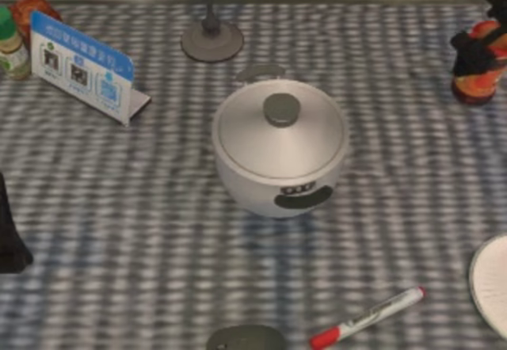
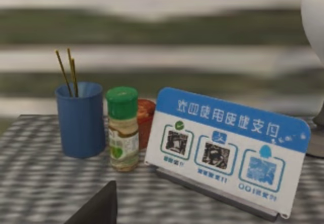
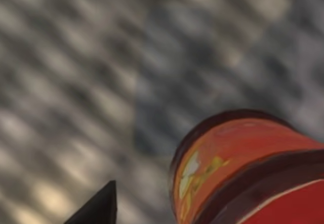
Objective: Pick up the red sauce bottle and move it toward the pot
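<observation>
While the right gripper [image 1: 475,55] is open at the squat red sauce bottle [image 1: 478,81], the domed metal pot [image 1: 279,148] sits apart.

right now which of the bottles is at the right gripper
The red sauce bottle at the table's far right, with the right gripper at it. The green-capped bottle stands far left, beside the blue sign.

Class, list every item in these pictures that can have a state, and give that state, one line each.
Round silver-white metal pot: lid on, upright.
Small red sauce bottle: capped, upright, at open right pincer.
Green-capped pale-label bottle: capped, upright.
Red-capped white marker pen: capped, lying flat.
Blue cup: upright, holding sticks.
Left pincer: parked at left edge.
</observation>
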`<state>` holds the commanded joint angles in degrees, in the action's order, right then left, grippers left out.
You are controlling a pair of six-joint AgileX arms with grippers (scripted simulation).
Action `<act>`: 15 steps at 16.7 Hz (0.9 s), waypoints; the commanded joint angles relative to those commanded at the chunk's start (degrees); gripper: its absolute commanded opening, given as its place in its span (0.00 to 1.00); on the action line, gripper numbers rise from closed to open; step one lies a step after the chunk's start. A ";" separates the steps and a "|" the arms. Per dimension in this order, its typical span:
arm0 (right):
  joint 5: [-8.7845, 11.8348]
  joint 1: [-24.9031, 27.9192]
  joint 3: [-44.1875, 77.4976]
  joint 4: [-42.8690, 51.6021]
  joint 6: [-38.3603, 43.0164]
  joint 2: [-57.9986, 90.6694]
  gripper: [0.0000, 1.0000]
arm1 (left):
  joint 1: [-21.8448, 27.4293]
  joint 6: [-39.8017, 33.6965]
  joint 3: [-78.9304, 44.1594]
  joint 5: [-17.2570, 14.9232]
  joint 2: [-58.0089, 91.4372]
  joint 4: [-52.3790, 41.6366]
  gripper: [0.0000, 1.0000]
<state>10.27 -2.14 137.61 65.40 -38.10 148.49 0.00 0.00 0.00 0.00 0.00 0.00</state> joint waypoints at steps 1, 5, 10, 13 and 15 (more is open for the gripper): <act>-0.01 0.03 -0.23 -0.35 0.04 0.12 1.00 | 0.00 0.00 0.00 0.00 0.00 0.00 1.00; -0.01 0.03 -0.23 -0.35 0.04 0.12 0.92 | 0.00 0.00 0.00 0.00 0.00 0.00 1.00; -0.01 0.03 -0.23 -0.35 0.04 0.12 0.55 | 0.00 0.00 0.00 0.00 0.00 0.00 1.00; -0.01 0.03 -0.23 -0.35 0.04 0.12 0.32 | 0.00 0.00 0.00 0.00 0.00 0.00 1.00; -0.01 0.03 -0.23 -0.35 0.04 0.12 0.17 | 0.00 0.00 0.00 0.00 0.00 0.00 1.00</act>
<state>10.26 -2.10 137.38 65.05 -38.06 148.61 0.00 0.00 0.00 0.00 0.00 0.00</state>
